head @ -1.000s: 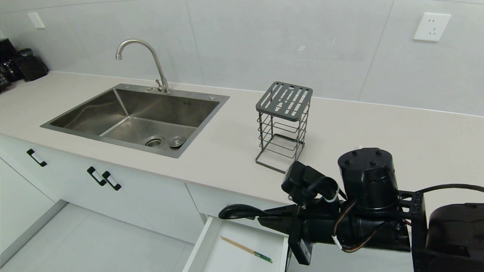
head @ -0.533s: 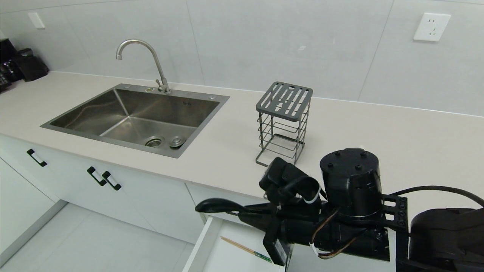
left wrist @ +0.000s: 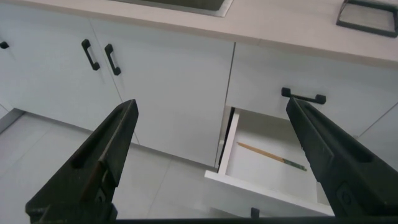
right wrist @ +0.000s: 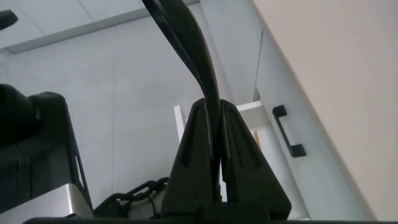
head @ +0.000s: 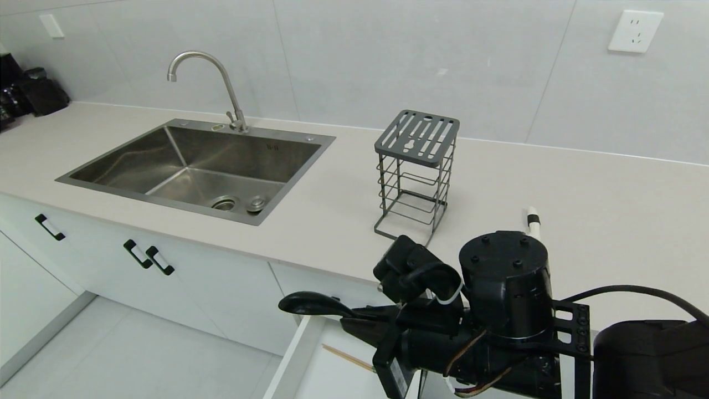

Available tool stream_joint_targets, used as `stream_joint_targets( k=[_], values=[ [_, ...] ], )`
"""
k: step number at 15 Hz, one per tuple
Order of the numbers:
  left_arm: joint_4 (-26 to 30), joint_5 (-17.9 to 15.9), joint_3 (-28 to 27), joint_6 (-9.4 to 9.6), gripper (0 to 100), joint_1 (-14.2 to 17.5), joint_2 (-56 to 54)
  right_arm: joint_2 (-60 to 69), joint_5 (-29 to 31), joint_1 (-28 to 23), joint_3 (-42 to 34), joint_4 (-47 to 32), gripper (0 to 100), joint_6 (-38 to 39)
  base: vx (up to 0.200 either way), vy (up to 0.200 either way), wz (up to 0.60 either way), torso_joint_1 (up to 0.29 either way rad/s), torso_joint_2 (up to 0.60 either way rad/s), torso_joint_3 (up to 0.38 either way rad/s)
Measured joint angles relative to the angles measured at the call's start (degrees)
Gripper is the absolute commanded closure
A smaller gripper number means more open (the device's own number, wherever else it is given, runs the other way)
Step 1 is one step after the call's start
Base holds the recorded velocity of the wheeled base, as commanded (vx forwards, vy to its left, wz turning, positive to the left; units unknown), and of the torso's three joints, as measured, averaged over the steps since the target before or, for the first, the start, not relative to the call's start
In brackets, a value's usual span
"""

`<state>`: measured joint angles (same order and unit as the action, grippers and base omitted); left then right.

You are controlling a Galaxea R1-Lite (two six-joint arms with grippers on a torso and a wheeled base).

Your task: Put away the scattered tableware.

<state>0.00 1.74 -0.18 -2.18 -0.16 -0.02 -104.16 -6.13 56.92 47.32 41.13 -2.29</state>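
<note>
A black spoon (head: 308,303) is held level above the open white drawer (head: 302,368), with my right gripper (head: 363,321) shut on its handle. In the right wrist view the spoon (right wrist: 180,43) sticks out from between the closed fingers (right wrist: 196,134) of the right gripper (right wrist: 212,121). A pair of wooden chopsticks (head: 347,357) with green ends lies in the drawer. My left gripper (left wrist: 214,155) hangs open in front of the cabinets, facing the drawer (left wrist: 264,168) and the chopsticks (left wrist: 271,156). A white utensil (head: 532,218) with a dark band lies on the counter to the right.
A dark wire rack (head: 415,169) stands on the counter (head: 332,210) behind the right arm. A steel sink (head: 194,166) with a tap (head: 221,83) is at the left. Cabinet doors with black handles (head: 148,257) run below the counter. A drawer handle (left wrist: 303,96) shows above the open drawer.
My right arm has carried the black spoon leftward, over the drawer's left part. The head camera has also shifted slightly, so the white utensil behind the arm now shows.
</note>
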Motion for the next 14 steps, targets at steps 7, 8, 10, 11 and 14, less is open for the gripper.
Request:
stream_joint_targets(
  k=[7, 8, 10, 11, 14],
  values=[
    [0.1, 0.0, 0.0, 0.0, 0, 0.0, 0.0, 0.1, 0.1, 0.7, 2.3, -3.7, 100, -1.5, 0.0, 0.0, 0.0, -0.244, 0.48, 0.237],
    [0.0, 0.0, 0.0, 0.0, 0, 0.0, 0.0, 0.0, 0.1, 0.7, 3.2, -5.3, 100, -1.7, 0.0, 0.0, 0.0, -0.251, 0.53, 0.242],
    [0.0, 0.0, 0.0, 0.0, 0, 0.0, 0.0, -0.3, 0.2, 0.7, 4.1, -5.5, 100, -1.9, 0.0, 0.0, 0.0, -0.173, 0.35, 0.161],
    [0.0, 0.0, 0.0, 0.02, 0, 0.0, 0.0, -0.5, 0.2, 0.7, 4.3, -5.1, 100, -1.9, 0.0, 0.0, 0.0, -0.159, 0.3, 0.149],
    [0.1, 0.0, 0.0, 0.0, 0, 0.0, 0.0, -1.0, 0.2, 0.6, 4.4, -5.1, 100, -2.0, 0.0, 0.0, 0.0, -0.194, 0.37, 0.183]
  ],
)
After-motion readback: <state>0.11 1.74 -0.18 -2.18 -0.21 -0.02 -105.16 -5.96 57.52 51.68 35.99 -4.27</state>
